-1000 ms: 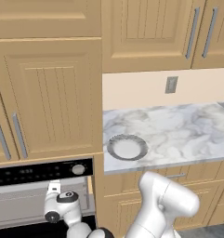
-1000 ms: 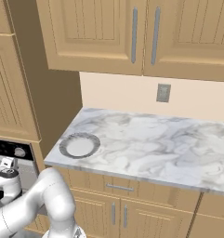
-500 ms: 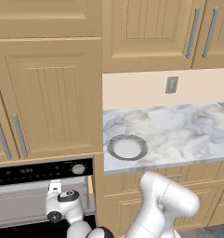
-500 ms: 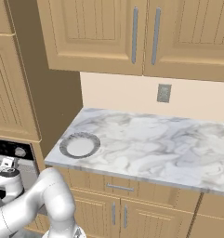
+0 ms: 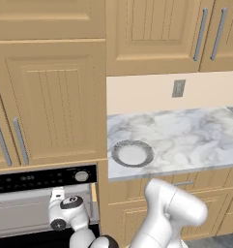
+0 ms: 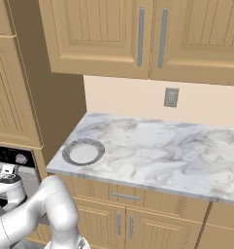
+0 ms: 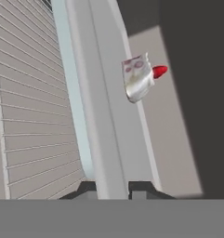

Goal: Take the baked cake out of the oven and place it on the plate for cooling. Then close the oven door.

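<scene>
Hand view: the gripper (image 7: 114, 188) has its two dark tips drawn close on either side of a pale grey rail (image 7: 102, 107) that runs away from them. The baked cake (image 7: 138, 78), pale with a red tip, sits farther along at that rail's right edge, well apart from the tips and untouched. A ribbed grey surface (image 7: 34, 116) lies to the rail's left and a dark wall (image 7: 197, 93) to its right.
Base views: the white arm (image 5: 171, 213) bends down and left, and its wrist (image 5: 65, 215) is inside the oven (image 5: 40, 178), below the black panel and just under the silver knob (image 5: 80, 176). In the right base view the arm (image 6: 41, 209) reaches to the oven (image 6: 11, 158) at the far left.
Jaws: narrow, closed on the rail, not on the cake.
Change: the jaws have drawn together from wide; the wrist sits slightly higher in the oven mouth; the plate has not moved.
Plate: the plate (image 5: 115, 156) lies near the counter's (image 5: 185, 140) front left corner, nearest the oven; the same in the right base view (image 6: 66, 154).
Around: a wall outlet (image 5: 178, 88) above the counter; wooden cabinets (image 5: 55, 97) above the oven.
In the way: the wrist hides the fingers from both base cameras.
</scene>
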